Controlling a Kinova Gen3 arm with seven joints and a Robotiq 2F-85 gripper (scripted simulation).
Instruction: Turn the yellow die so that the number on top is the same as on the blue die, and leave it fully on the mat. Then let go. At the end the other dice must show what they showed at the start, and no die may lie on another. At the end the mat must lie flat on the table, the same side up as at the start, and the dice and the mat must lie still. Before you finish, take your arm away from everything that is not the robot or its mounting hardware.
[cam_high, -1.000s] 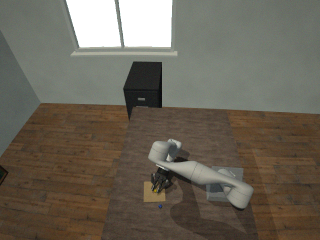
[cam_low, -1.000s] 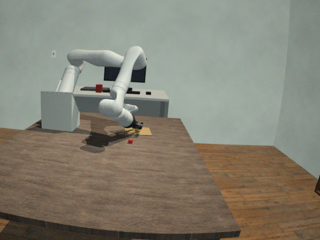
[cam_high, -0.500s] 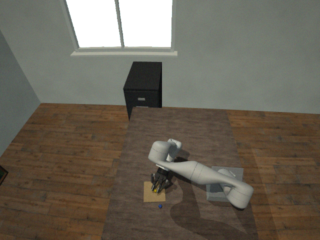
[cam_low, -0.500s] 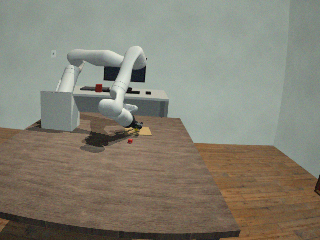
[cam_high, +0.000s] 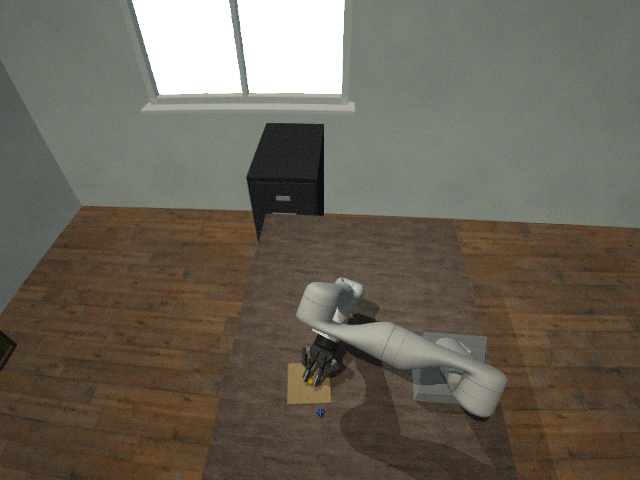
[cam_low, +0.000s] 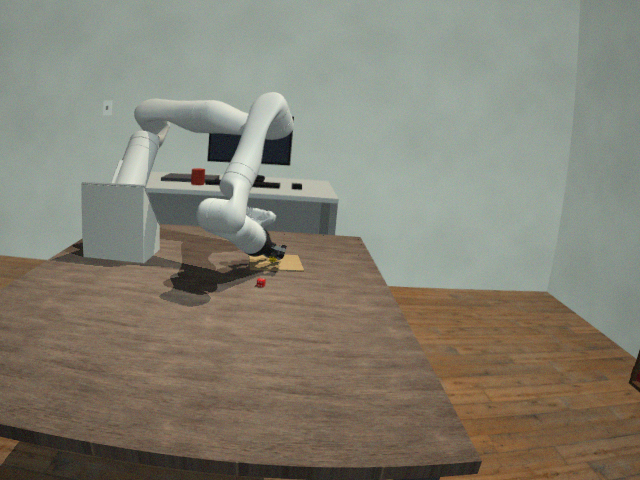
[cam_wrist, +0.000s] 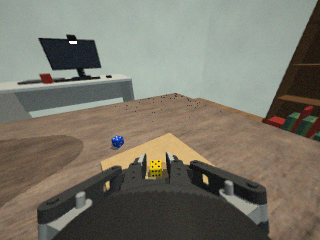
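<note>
The yellow die (cam_wrist: 156, 168) (cam_high: 310, 381) rests on the tan mat (cam_wrist: 176, 145) (cam_high: 298, 395) (cam_low: 294, 264). My gripper (cam_wrist: 156, 159) (cam_high: 315, 378) (cam_low: 273, 257) reaches low over the mat with a finger on each side of the yellow die. The fingers stand a little apart from it, with a narrow gap on both sides, so the gripper is open. The blue die (cam_wrist: 117, 141) (cam_high: 321, 412) lies on the table just off the mat. A red die (cam_low: 261, 282) lies on the table on the mat's other side. I cannot read the top faces.
The robot's grey pedestal (cam_high: 430, 381) (cam_low: 117, 222) stands on the table beside the mat. A black cabinet (cam_high: 286, 170) stands at the table's far end. A desk with a monitor (cam_low: 289, 192) (cam_wrist: 70, 55) and a bookshelf (cam_wrist: 300, 100) stand off the table.
</note>
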